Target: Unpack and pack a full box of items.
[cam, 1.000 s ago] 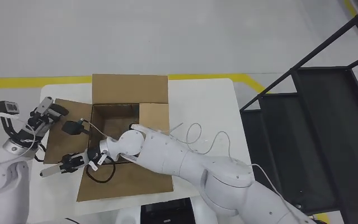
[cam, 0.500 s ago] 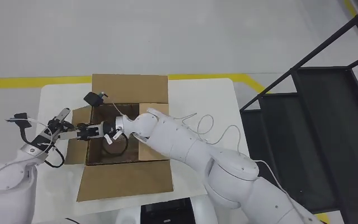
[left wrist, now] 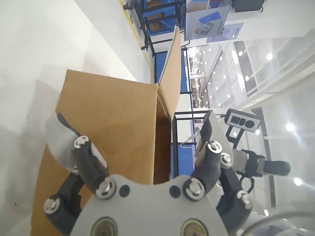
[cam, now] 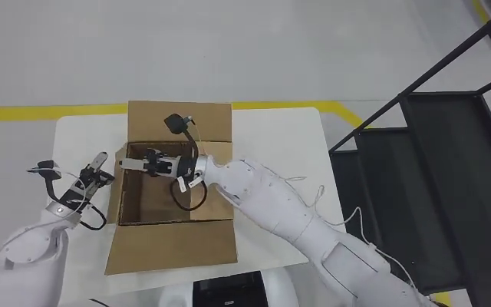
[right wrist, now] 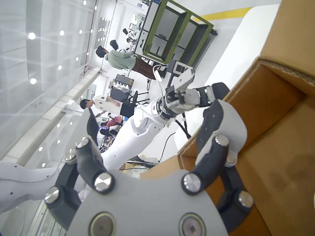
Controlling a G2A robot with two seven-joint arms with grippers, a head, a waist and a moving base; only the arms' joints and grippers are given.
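An open brown cardboard box (cam: 179,120) stands on the white table, with its far and near flaps spread out and its left flap standing nearly upright. I see nothing inside it. My right gripper (cam: 132,163) hovers open over the box's left rim, fingers pointing left; its own view (right wrist: 152,121) has the box wall (right wrist: 283,136) beside one finger. My left gripper (cam: 96,170) is open just outside the left flap. Seen from the left wrist, this gripper (left wrist: 133,133) faces the cardboard (left wrist: 105,114). The right wrist view also catches the left gripper (right wrist: 183,78) farther off.
The white table (cam: 276,146) has bare room to the right of the box. A yellow floor line (cam: 77,112) runs behind the table. A black metal stair frame (cam: 414,153) stands off the right side.
My right gripper swung from the box's near-left corner up to its far-left rim. The left flap went from lying flat to standing up. My left gripper moved nearer the box.
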